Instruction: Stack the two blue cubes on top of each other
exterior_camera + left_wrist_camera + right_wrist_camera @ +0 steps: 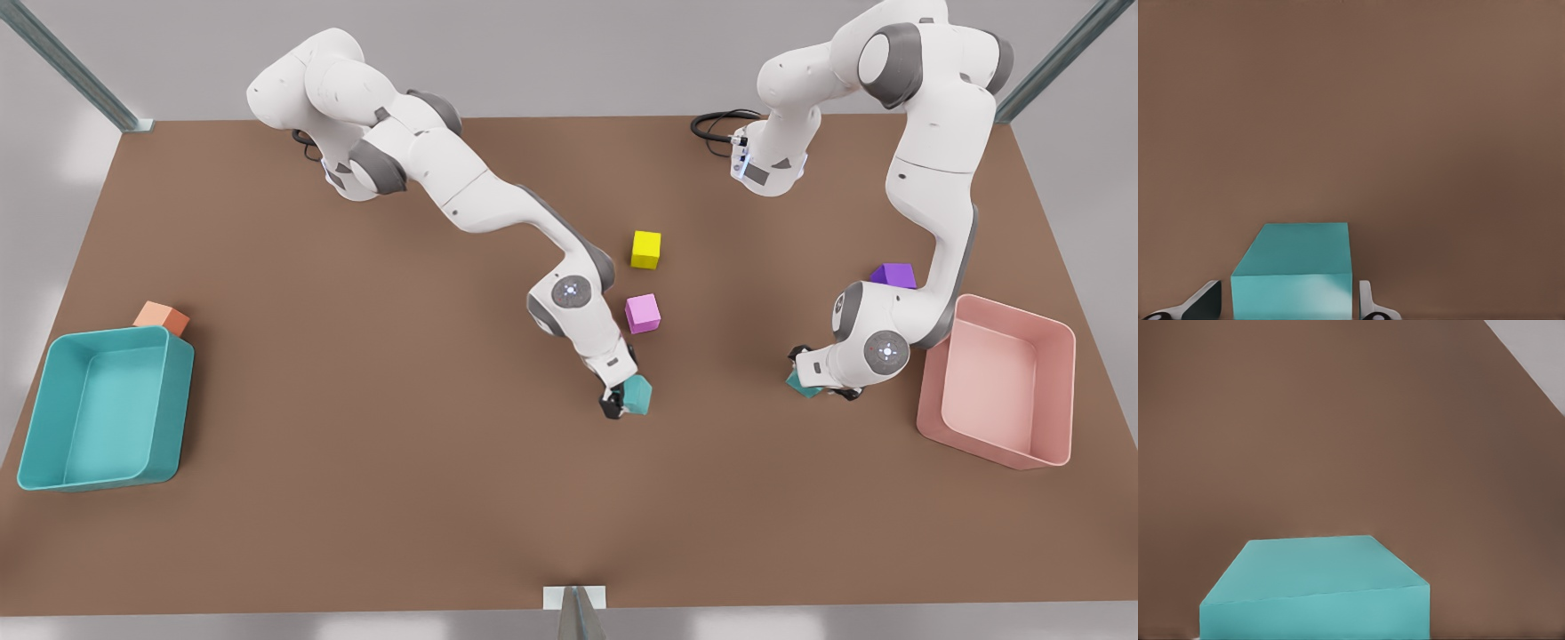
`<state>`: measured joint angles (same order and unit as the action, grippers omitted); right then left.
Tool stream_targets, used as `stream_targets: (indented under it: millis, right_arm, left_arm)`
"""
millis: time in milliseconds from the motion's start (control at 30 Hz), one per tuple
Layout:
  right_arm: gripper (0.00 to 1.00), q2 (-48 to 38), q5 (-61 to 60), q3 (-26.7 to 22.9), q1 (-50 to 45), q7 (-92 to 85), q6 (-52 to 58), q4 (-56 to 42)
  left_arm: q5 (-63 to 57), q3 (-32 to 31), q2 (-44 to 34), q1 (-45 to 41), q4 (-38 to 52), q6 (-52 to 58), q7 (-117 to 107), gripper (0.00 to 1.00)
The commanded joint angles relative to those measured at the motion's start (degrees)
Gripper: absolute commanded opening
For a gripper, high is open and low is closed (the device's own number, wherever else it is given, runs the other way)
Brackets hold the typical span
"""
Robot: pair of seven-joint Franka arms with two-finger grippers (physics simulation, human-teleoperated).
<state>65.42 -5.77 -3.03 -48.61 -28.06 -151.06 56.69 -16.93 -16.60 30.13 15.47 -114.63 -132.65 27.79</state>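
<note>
Teal cubes (pixel 638 394) (pixel 801 384), brown table (pixel 356 498), pink bin (pixel 1000 382).

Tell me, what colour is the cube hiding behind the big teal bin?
Orange. The orange cube peeks out behind the teal bin, best seen in the front view.

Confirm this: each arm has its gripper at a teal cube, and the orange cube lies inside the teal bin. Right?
Not quite. The front view shows the orange cube on the table outside the teal bin, just behind its far corner. The rest holds: the middle gripper is at one teal cube, the gripper on that view's right at the other cube.
</note>
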Motion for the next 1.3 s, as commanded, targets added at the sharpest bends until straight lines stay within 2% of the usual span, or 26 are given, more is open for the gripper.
stream_targets:
  millis: [0,33,67,133,167,333,467,733,800,867,933,1033,1100,1167,1233,1267]
  right_arm:
    - [0.50,-0.11,2.69,-0.04,0.01,15.32,0.95,0.00]
    - [0.33,-0.03,2.60,-0.04,0.01,15.40,0.95,0.00]
    - [0.24,0.15,2.60,-0.04,0.10,15.49,0.95,0.09]
    - [0.21,0.15,2.60,0.13,0.01,15.67,0.95,0.09]
    - [1.00,0.24,2.78,0.13,-0.08,15.76,0.77,0.09]
    - [1.00,3.22,2.60,0.31,-0.08,16.02,-4.42,0.61]
    - [1.00,3.49,-6.63,1.63,0.18,15.58,-4.33,0.61]
    - [1.00,4.90,-6.71,1.72,0.45,15.23,-6.00,0.61]
    - [1.00,2.18,-6.89,3.21,0.62,15.32,-5.38,1.49]
    - [1.00,-5.21,-6.89,3.30,0.62,15.32,-5.21,10.28]
    - [1.00,-8.29,-6.98,4.00,0.80,15.32,-4.68,13.35]
    - [1.00,-23.66,-6.98,4.00,1.24,15.14,11.22,20.65]
    - [1.00,-32.36,-6.98,3.56,2.64,14.88,26.51,20.56]
    - [1.00,-39.13,-6.89,0.75,6.85,15.05,42.15,19.95]
    - [1.00,-46.95,-6.01,-1.53,20.90,15.67,59.99,19.77]
    - [1.00,-50.03,-5.49,-1.62,28.21,15.67,65.80,20.47]
  left_arm:
    - [-0.04,-0.01,0.10,-0.09,0.11,-0.06,-0.10,1.00]
    - [-0.13,-0.01,0.01,0.00,0.02,0.03,-0.10,1.00]
    - [-0.12,-0.01,0.10,-0.09,0.37,0.11,-0.10,1.00]
    - [-0.04,-0.01,0.10,-0.09,0.46,0.11,-0.10,1.00]
    - [-0.13,-0.01,0.19,-0.18,0.55,0.03,-0.10,1.00]
    - [-0.12,-0.01,-0.08,-0.18,0.46,0.38,-0.19,1.00]
    - [-0.13,-0.01,-0.25,-0.18,0.46,0.55,-0.54,1.00]
    - [-0.13,-0.01,-0.34,-0.26,0.46,0.64,-0.89,1.00]
    - [-0.13,-0.01,-0.43,-0.18,0.46,0.73,-0.89,1.00]
    - [-0.13,-0.01,-0.43,-0.18,0.46,0.82,-0.98,1.00]
    - [-0.13,-0.01,-0.08,-0.44,0.46,0.47,-1.33,1.00]
    - [-0.13,-0.01,0.54,-0.44,0.46,0.29,-1.42,1.00]
    - [-0.13,-0.01,0.98,-0.44,0.46,0.29,-1.51,1.00]
    - [-0.12,-0.01,0.98,-0.27,0.46,0.47,-1.60,1.00]
    - [-0.04,-0.01,1.16,-0.27,0.46,0.29,-1.68,1.00]
    - [-0.04,-0.10,1.42,-0.27,0.55,0.29,-1.68,0.92]
